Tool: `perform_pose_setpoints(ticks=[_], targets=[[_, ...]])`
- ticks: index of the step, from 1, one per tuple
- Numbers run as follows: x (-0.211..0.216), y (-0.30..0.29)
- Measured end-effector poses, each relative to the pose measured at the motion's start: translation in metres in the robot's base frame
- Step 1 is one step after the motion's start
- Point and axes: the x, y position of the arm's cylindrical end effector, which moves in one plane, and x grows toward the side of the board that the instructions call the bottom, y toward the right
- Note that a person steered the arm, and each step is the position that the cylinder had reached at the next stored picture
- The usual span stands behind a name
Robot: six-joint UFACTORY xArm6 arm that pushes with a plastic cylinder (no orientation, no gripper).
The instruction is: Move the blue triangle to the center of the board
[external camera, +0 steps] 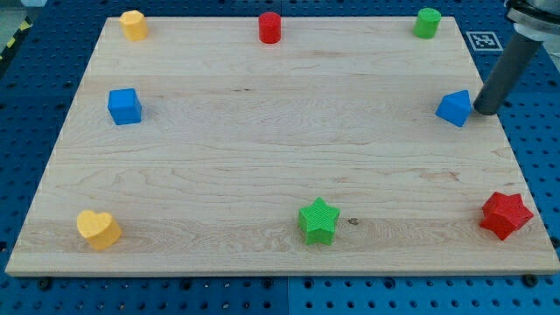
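Blue is the colour of the triangle block (454, 108), and it sits near the right edge of the wooden board (262, 157), in the upper half of the view. My tip (485, 111) is just beside it, on its right side, almost touching; I cannot tell if there is contact. The arm has no hand or jaws, only a straight dark rod, so nothing is spread or pinched.

The middle of the board is well apart from the blue triangle, to its left. Along the top edge stand a yellow block (133, 24), a red cylinder (269, 27) and a green cylinder (427, 22). A blue cube (124, 106) is near the left edge. Along the bottom lie a yellow heart (98, 228), a green star (318, 220) and a red star (505, 214).
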Motion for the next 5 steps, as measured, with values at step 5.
perform_pose_setpoints(ticks=[5], targets=[[0.005,-0.034]])
